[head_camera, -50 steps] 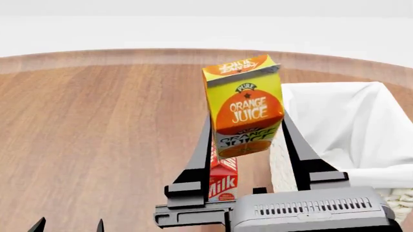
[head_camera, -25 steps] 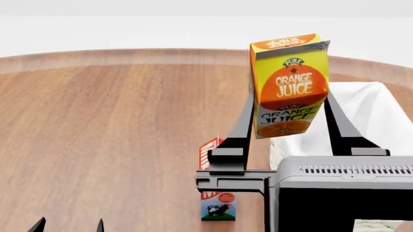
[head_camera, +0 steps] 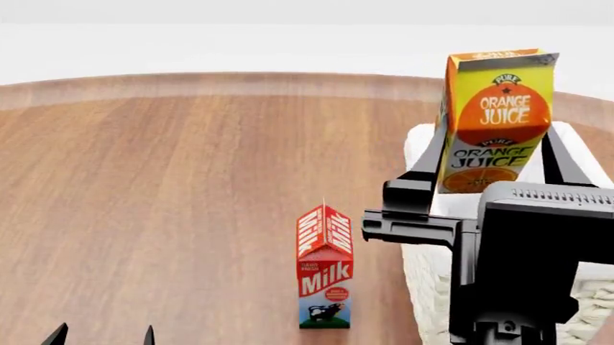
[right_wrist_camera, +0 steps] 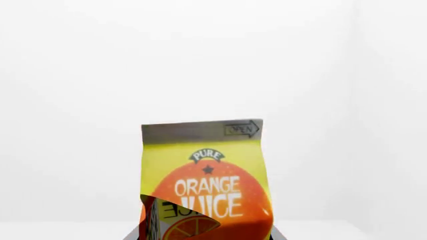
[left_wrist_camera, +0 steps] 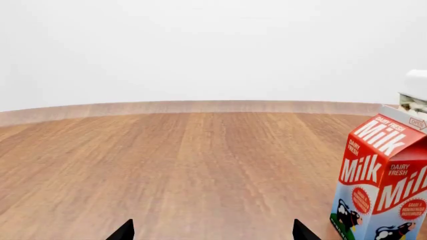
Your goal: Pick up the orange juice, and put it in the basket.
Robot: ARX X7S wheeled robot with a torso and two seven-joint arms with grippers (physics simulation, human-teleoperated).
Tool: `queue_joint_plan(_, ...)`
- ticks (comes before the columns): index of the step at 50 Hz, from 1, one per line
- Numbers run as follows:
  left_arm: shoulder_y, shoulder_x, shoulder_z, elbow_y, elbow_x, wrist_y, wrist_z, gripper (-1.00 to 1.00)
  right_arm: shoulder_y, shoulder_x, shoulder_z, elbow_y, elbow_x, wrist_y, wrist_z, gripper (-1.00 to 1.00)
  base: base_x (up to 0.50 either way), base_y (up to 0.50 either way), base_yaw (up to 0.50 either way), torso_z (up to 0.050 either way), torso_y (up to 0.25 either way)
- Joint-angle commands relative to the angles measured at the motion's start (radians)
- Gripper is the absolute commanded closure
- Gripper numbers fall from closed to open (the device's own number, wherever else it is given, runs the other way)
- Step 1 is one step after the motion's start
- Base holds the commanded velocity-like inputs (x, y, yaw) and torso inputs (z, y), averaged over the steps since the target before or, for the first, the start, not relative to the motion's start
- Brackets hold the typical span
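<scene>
My right pincer point(head_camera: 494, 176) is clamped on the tall yellow and orange carton lettered "ORANGE JUICE" point(head_camera: 496, 118), holding it upright in the air over the near-left part of the large cream-white woven wicker basket with white cloth lining point(head_camera: 427, 277); what lies inside the basket I cannot tell, since my arm covers most of it. On the brown wooden tabletop point(head_camera: 172, 194), just left of the basket, a red and white "Milk" carton point(head_camera: 324, 267) stands upright. My left pincer point(left_wrist_camera: 208, 231) shows only two dark tips held apart with nothing between them.
</scene>
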Motion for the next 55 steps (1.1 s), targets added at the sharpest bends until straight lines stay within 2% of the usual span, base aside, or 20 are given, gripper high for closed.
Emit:
queue_joint_plan(1, -0.001, -0.002, 0.003, 0.0, -0.002, 0.001, -0.002, -1.0, 0.022, 0.012, 0.02, 0.094, -0.045, -0.04, -0.037, 1.0, 0.0, 0.0, 0.0, 0.0, 0.0)
queue_joint_plan(37, -0.003, -0.007, 0.011, -0.001, -0.007, 0.004, -0.009, -1.0, 0.123, -0.016, -0.024, 0.558, -0.093, -0.216, -0.139, 1.0, 0.0, 0.0, 0.0, 0.0, 0.001)
queue_joint_plan(55, -0.004, -0.01, 0.014, -0.002, -0.01, 0.005, -0.012, -1.0, 0.154, -0.03, -0.039, 0.673, -0.12, -0.264, -0.14, 1.0, 0.0, 0.0, 0.0, 0.0, 0.001)
